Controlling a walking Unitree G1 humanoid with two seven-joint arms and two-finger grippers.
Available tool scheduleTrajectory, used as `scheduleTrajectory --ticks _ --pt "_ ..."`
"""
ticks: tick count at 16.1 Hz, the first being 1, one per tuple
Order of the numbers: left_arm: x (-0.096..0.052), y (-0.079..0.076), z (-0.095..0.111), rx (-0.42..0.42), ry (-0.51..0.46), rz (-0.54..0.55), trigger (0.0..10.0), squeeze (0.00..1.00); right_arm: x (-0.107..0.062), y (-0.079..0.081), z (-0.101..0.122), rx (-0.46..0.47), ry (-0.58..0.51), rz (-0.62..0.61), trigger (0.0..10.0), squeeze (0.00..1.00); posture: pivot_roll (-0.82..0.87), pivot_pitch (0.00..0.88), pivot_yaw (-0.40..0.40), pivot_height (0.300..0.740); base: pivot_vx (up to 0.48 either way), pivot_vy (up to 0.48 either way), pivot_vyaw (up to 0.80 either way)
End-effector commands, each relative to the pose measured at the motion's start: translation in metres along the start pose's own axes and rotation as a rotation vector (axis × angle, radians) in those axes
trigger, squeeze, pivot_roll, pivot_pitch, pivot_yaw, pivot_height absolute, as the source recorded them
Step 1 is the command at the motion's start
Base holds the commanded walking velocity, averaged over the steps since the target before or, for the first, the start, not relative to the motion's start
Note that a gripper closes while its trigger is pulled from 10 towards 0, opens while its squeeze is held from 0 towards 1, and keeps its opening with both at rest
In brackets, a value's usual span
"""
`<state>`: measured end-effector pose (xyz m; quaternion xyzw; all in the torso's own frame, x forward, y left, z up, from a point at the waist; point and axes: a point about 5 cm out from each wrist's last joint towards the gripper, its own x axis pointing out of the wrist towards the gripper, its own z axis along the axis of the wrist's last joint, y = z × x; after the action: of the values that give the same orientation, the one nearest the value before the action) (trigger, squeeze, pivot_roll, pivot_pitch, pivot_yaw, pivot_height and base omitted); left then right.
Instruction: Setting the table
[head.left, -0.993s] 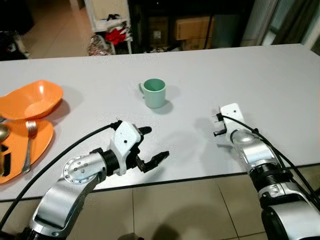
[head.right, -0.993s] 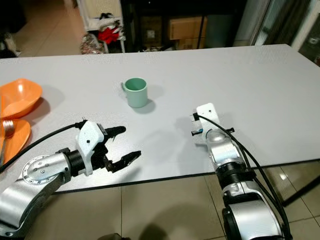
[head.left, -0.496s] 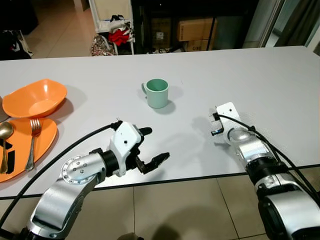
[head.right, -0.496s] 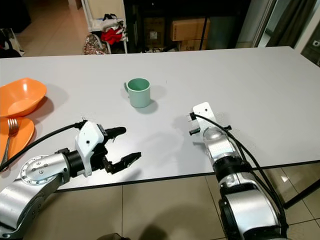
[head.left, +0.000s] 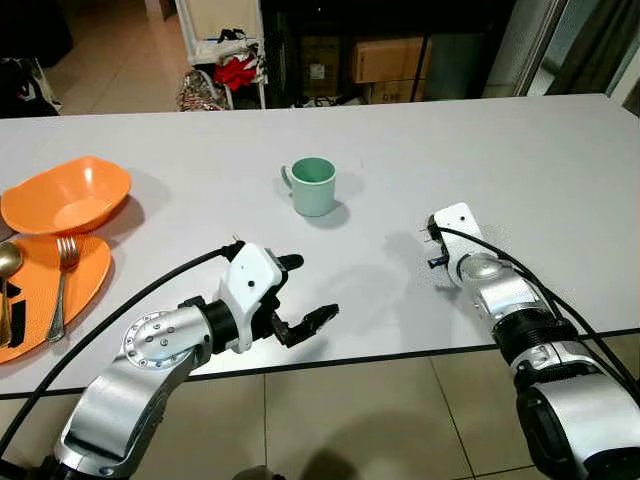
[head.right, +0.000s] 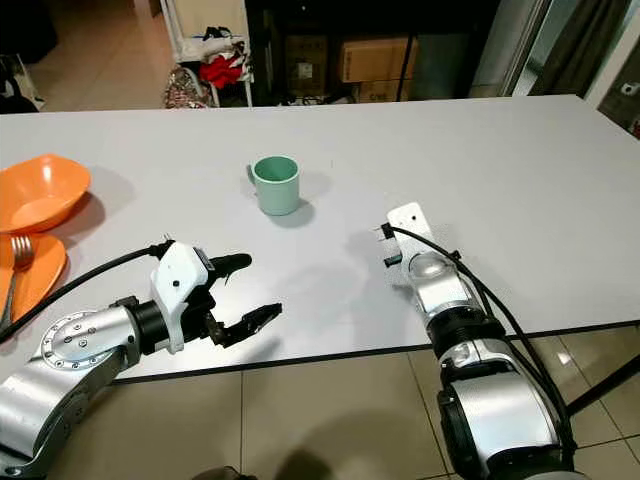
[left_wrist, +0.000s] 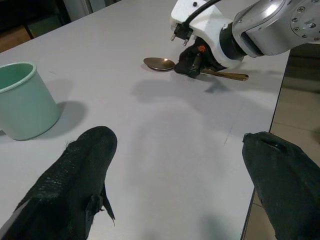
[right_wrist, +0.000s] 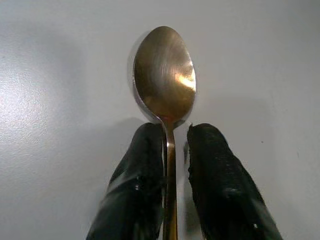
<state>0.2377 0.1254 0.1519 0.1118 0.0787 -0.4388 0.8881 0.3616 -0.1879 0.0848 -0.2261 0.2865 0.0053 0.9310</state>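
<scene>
since one second ago the right hand (right_wrist: 167, 195) has shifted only slightly over the white tabletop (head.left: 520, 150), and the whole view has swung a little, so the camera moved rather than the things. left to right: an orange bowl (head.left: 66, 195) and an orange plate (head.left: 85, 275) at the far left edge, the plate carrying a fork (head.left: 62, 285) and further cutlery; the left hand (head.left: 290, 295), fingers spread wide and holding nothing, hovering near the front edge; a green mug (head.left: 313, 186) standing upright mid-table; the right hand, fingers slightly open around the handle of a gold spoon (right_wrist: 165, 75) whose bowl lies on the tabletop. progress, as judged: early; mug placed, spoon being laid, plate, bowl and fork still stacked aside. nothing obstructs the spoon's spot; boxes and clutter sit on the floor beyond the far edge.
</scene>
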Motion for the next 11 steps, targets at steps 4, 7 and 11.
scheduleTrajectory --ticks 4,7,11 --pt "0.002 0.000 0.002 0.012 -0.003 0.005 10.0 0.00 -0.002 0.006 0.002 0.024 0.011 0.072 10.0 1.00 0.06 0.000 0.021 0.740 0.000 0.000 0.00" --pt "-0.002 0.007 0.006 0.001 -0.050 0.090 10.0 0.00 -0.027 -0.003 0.016 0.088 -0.108 0.121 10.0 1.00 0.05 0.000 0.016 0.740 0.000 0.000 0.00" --pt "-0.010 0.023 0.018 -0.073 -0.165 0.369 10.0 0.00 -0.093 0.000 0.024 0.238 -0.420 0.199 10.0 1.00 0.05 0.000 0.027 0.740 0.000 0.000 0.00"
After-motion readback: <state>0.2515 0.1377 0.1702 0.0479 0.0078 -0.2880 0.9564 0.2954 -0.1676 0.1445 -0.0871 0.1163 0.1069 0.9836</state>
